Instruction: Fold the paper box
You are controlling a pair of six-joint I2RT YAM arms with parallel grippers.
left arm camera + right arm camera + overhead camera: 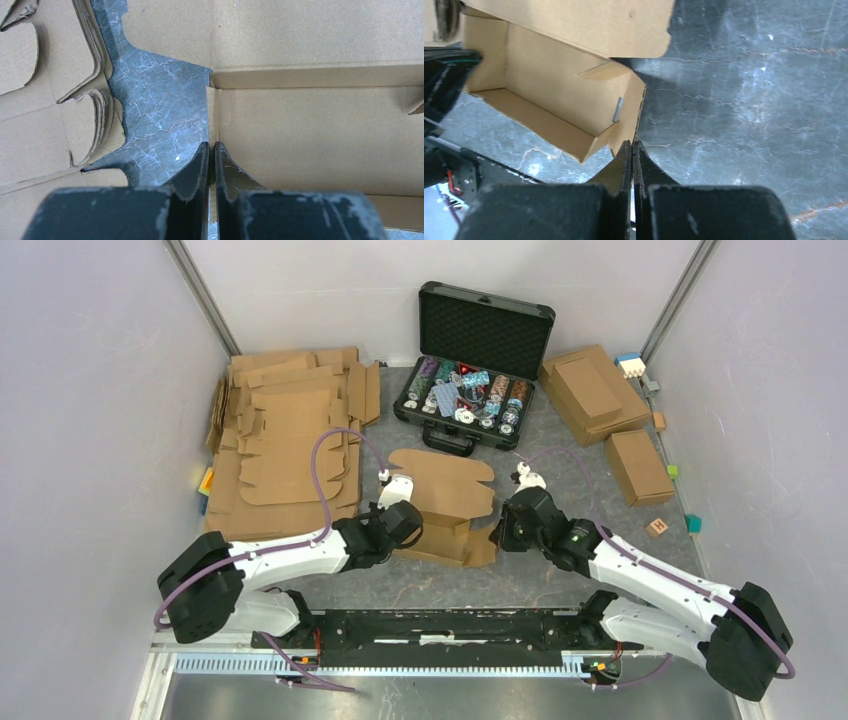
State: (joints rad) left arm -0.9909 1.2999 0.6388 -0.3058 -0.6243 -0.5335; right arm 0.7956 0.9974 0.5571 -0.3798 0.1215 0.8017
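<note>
Both sets of jaws are clamped down hard, with only a cardboard-thin gap showing. In the left wrist view, the left gripper [211,146] is pinched onto the left end wall of the paper box [310,140]. That wall is seen edge-on, running straight into the gap. Same deal on the other side: the right gripper [632,144] is closed on the edge of the right end wall, close to where it meets the front wall.

So the step in hand looks like the end walls being stood up and held square, one end per arm. As a guess at the next move, the inner tabs need to be tucked and the lid panel brought over. That calls for one wall to be let go without it flopping back out. Cardboard this thin is likely to spring open, so a slow release is probably wanted.

The box itself is plain brown and only half formed. A shallow tray is made up with the walls raised, and a small tab is seen poking inward near the right corner. The lid panel with its rounded flaps is open on the far side. The box is parked on the dark marbled table [470,585] between the two arms, with the black case [470,370] beyond it and the pile of flat blanks [285,445] off to the left.
</note>
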